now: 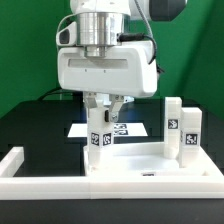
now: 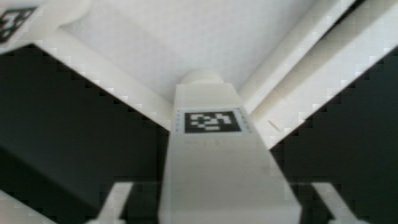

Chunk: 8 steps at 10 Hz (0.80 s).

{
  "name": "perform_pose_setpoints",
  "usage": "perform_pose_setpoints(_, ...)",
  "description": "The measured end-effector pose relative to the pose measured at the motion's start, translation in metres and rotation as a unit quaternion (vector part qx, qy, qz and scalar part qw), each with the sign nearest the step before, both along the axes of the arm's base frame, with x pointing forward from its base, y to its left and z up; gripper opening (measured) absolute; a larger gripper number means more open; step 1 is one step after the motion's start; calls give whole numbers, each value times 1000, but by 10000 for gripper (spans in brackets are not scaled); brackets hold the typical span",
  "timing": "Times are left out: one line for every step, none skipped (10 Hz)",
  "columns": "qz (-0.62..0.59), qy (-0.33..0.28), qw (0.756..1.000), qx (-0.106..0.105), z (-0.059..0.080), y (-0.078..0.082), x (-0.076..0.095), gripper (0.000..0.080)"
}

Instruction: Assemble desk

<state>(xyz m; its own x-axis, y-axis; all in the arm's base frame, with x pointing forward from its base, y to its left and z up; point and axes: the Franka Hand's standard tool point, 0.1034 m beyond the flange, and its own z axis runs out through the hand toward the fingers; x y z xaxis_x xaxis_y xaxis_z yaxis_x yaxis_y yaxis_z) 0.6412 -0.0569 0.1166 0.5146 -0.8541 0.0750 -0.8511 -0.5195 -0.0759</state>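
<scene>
Exterior view, item one: gripper (image 1: 103,108), hanging straight down over the middle of the scene, its fingers closed on the upper end of a leg (image 1: 97,148), a short square white post with black-and-white tags on its faces. Leg held upright; lower end at or just above the panel (image 1: 160,168), and contact cannot be told. Panel: white plastic, rectangular, raised rim, lying flat on the black table (image 1: 25,125), set against the rail (image 1: 30,175), the low white L-shaped border at the front. Two further legs (image 1: 182,128) standing upright, side by side, at the exterior view's right, near the panel's right edge, untouched. Marker board (image 1: 125,130): flat, tagged, lying behind the gripper. Wrist view: same held leg (image 2: 217,150) seen end-on down its length, one tag facing the camera, finger (image 2: 121,200) on either flank, the panel's rim running diagonally beyond it. Handling, by judgement: all parts look like light, rigid, smooth moulded plastic, hence liable to slip or twist in a pinch. Best hold on a leg is across two opposite flat faces near the top, as now, leaving the lower end free for seating. Panel likely awkward to pinch; grip at the rim only.
</scene>
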Motion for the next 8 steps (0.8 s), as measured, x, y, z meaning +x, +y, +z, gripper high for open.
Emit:
perform_pose_setpoints(-85,0,996,15,-1,-1,2,288)
perform_pose_setpoints(-176,8,984,33,-1,-1,5,288)
perform_pose_setpoints(-259,10,964,51,-1,-3,6,288)
perform_pose_setpoints(-315,8,947,64,-1,-3,7,290)
perform_pose_setpoints(-327,5,943,68,-2,-4,5,290)
perform_pose_setpoints(-317,5,946,67,-2,-4,6,321)
perform_pose_setpoints(-312,5,948,66,-3,-4,5,321)
perform_pose_setpoints(-257,7,965,53,-3,-4,4,502)
